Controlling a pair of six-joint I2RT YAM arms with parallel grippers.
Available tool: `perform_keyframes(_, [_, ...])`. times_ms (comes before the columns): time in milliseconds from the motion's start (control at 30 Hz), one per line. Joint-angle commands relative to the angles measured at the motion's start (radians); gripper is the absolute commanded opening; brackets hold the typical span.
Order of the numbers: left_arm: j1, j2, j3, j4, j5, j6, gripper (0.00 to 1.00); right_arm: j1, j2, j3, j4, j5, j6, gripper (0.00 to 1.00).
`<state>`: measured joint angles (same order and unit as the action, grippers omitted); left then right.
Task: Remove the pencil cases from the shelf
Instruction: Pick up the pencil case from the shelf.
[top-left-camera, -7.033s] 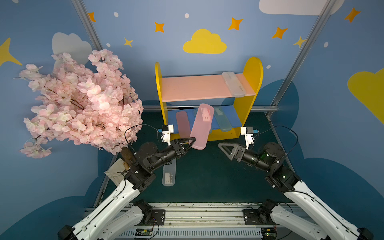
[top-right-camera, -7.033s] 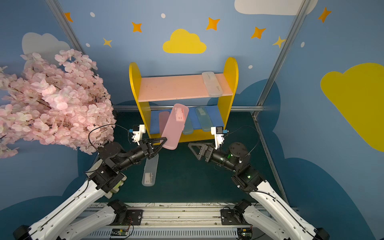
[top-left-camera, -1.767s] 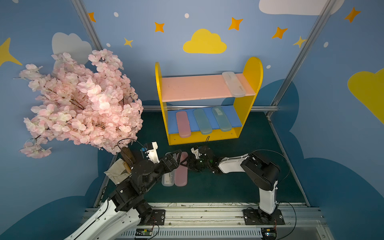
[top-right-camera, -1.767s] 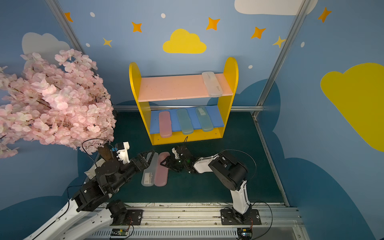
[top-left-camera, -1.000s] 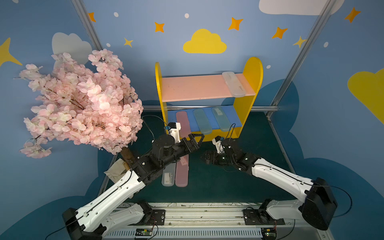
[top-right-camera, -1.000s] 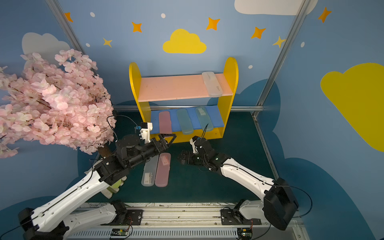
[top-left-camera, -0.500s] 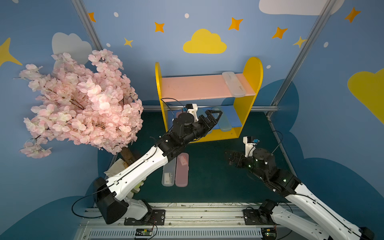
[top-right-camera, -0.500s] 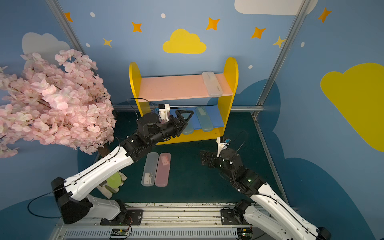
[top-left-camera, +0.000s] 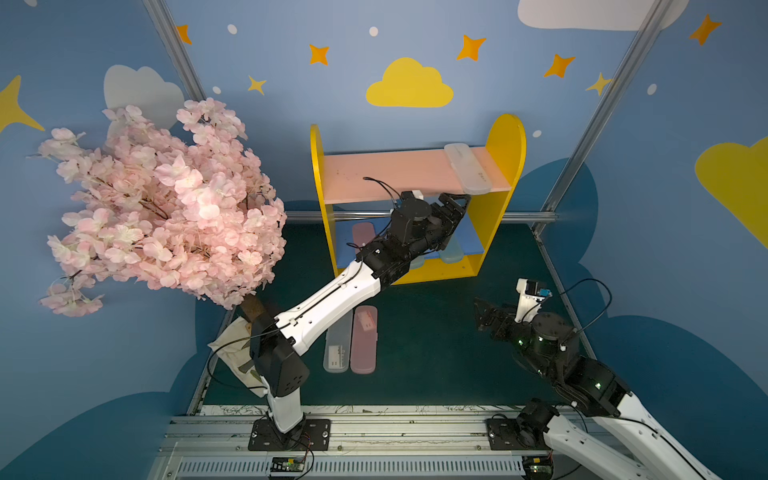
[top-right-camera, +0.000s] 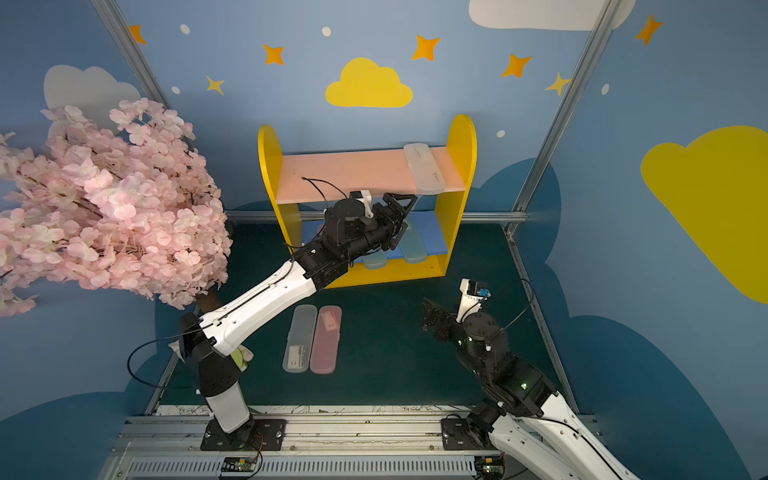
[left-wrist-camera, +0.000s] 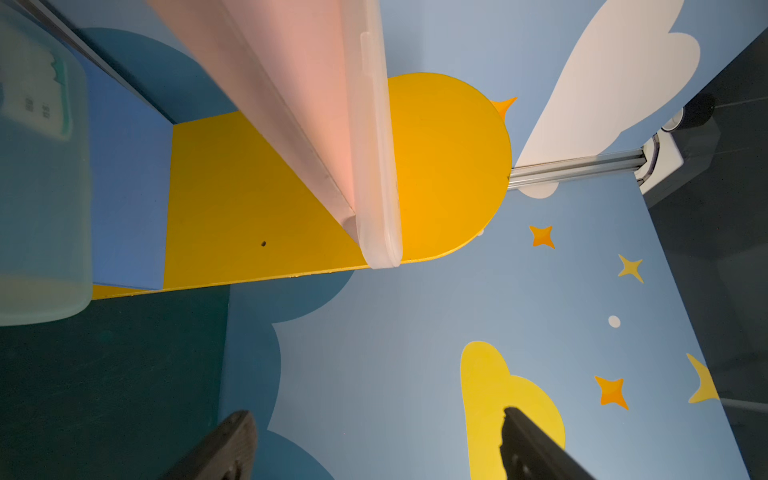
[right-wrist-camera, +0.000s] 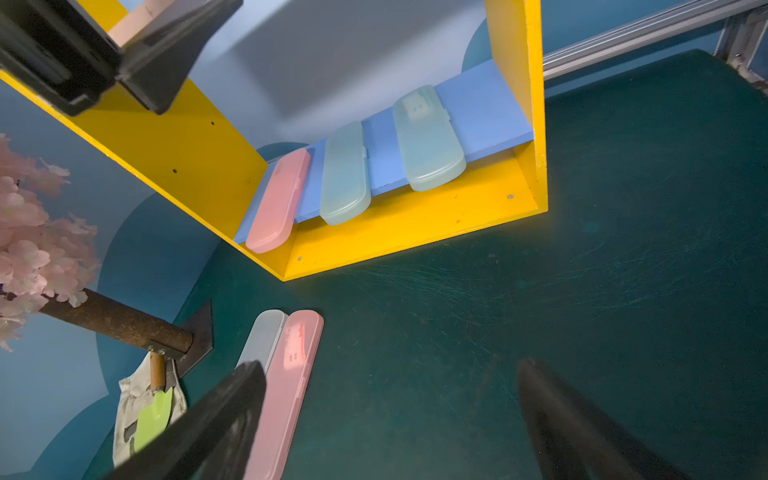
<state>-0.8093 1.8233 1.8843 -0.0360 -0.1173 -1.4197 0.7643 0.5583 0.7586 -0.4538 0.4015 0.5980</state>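
Observation:
The shelf (top-left-camera: 505, 141) (top-right-camera: 461, 137) stands at the back of the green mat. A frosted white pencil case (top-left-camera: 467, 168) (top-right-camera: 424, 168) (left-wrist-camera: 380, 166) lies on its pink top board, overhanging the front edge. My left gripper (top-left-camera: 459, 208) (top-right-camera: 405, 214) (left-wrist-camera: 374, 432) is open just in front of and below that overhanging end, not touching it. One pink case (right-wrist-camera: 278, 203) and two teal cases (right-wrist-camera: 345, 174) (right-wrist-camera: 428, 137) lie on the blue lower board. A white case (top-left-camera: 337, 345) and a pink case (top-left-camera: 364, 338) lie side by side on the mat. My right gripper (top-left-camera: 482, 309) (right-wrist-camera: 388, 370) hangs open and empty above the mat at the right.
A pink blossom tree (top-left-camera: 158, 208) fills the left side, with its trunk (right-wrist-camera: 116, 320) and a cloth bag (right-wrist-camera: 145, 411) at the mat's left edge. Metal frame posts (top-left-camera: 598, 112) rise at the back corners. A rail (top-left-camera: 374, 428) runs along the front.
My left arm has swung from the lower board up and right to the white case's end, its jaws narrowing slightly. My right arm has drawn back from the mat's centre to the right.

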Motion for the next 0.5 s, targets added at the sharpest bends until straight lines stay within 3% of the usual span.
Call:
perform_keyframes(0, [-0.014, 0.046, 0.085, -0.019, -0.102, -0.012, 0.91, -0.004, -0.034, -0.007, -0.020, 0.060, 0.000, 0.99])
perform_keyframes(467, [-0.024, 0.409, 0.655, -0.278, -0.167, -0.029, 0.76, -0.005, -0.151, -0.042, -0.041, 0.111, 0.006, 0.98])
